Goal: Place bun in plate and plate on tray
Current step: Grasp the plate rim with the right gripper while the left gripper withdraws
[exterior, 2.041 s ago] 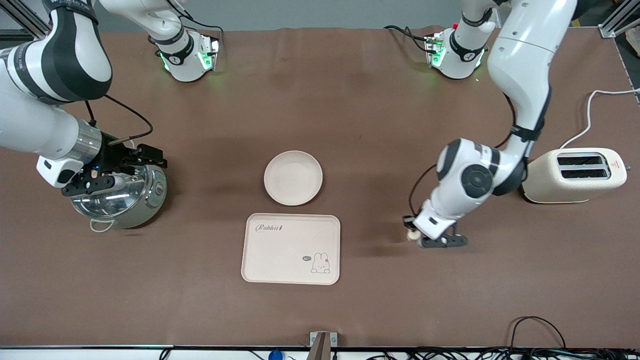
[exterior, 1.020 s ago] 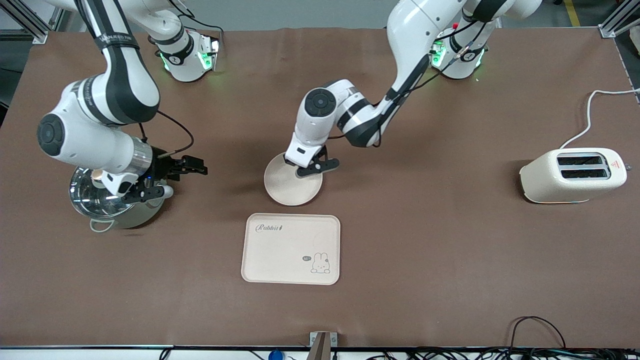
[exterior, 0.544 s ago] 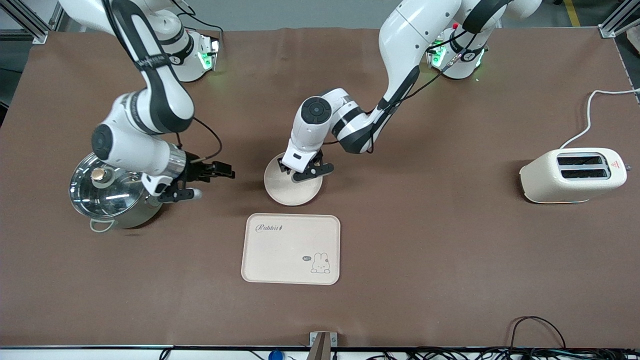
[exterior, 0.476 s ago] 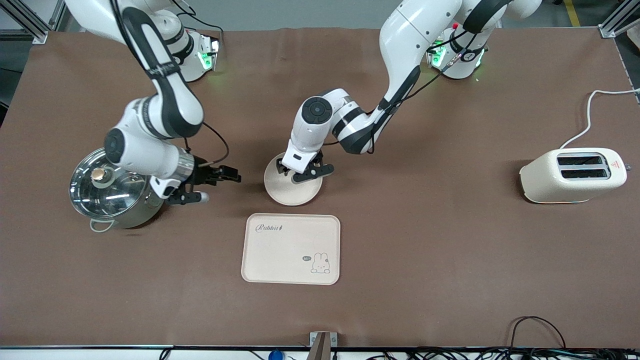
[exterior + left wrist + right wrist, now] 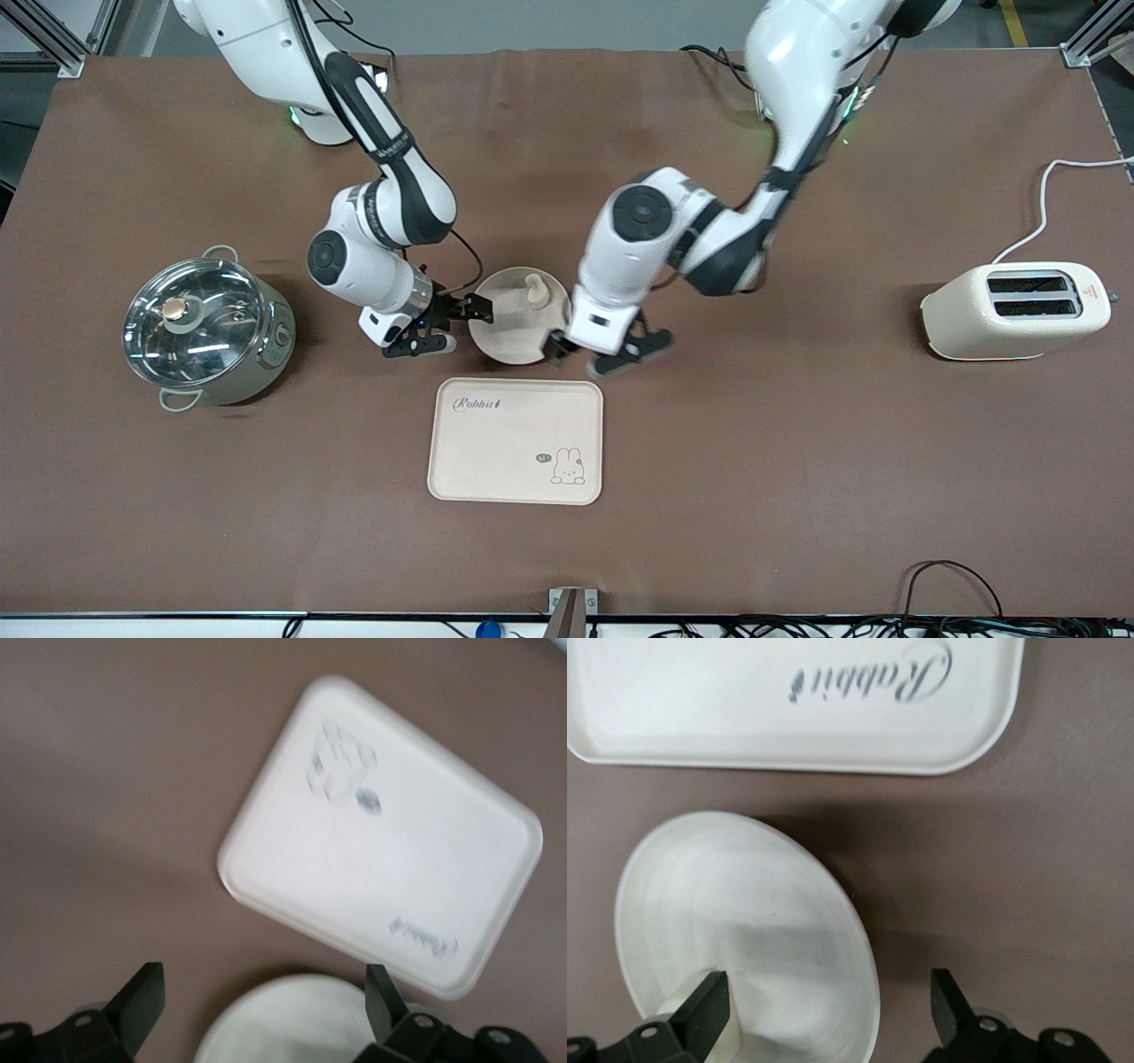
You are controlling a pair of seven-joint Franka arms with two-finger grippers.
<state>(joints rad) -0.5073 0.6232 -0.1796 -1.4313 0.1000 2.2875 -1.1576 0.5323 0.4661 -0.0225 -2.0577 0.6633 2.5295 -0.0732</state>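
Observation:
The bun (image 5: 534,291) lies in the round plate (image 5: 514,332), on the part farthest from the front camera. The Rabbit tray (image 5: 516,440) lies just nearer to the camera than the plate, apart from it. My right gripper (image 5: 469,328) is open at the plate's rim toward the right arm's end, one finger over the plate and one outside it. The right wrist view shows that rim (image 5: 859,939) between the fingers (image 5: 709,1014) and the tray (image 5: 788,700). My left gripper (image 5: 607,350) is open and empty at the plate's edge toward the left arm's end. The left wrist view shows the plate (image 5: 292,1019) and tray (image 5: 381,842).
A steel pot with a glass lid (image 5: 205,330) stands toward the right arm's end of the table. A cream toaster (image 5: 1014,310) with a white cable stands toward the left arm's end.
The left gripper has let go of the bun in the plate and moved up at the plate's edge. The right gripper has moved from the pot to the plate's rim.

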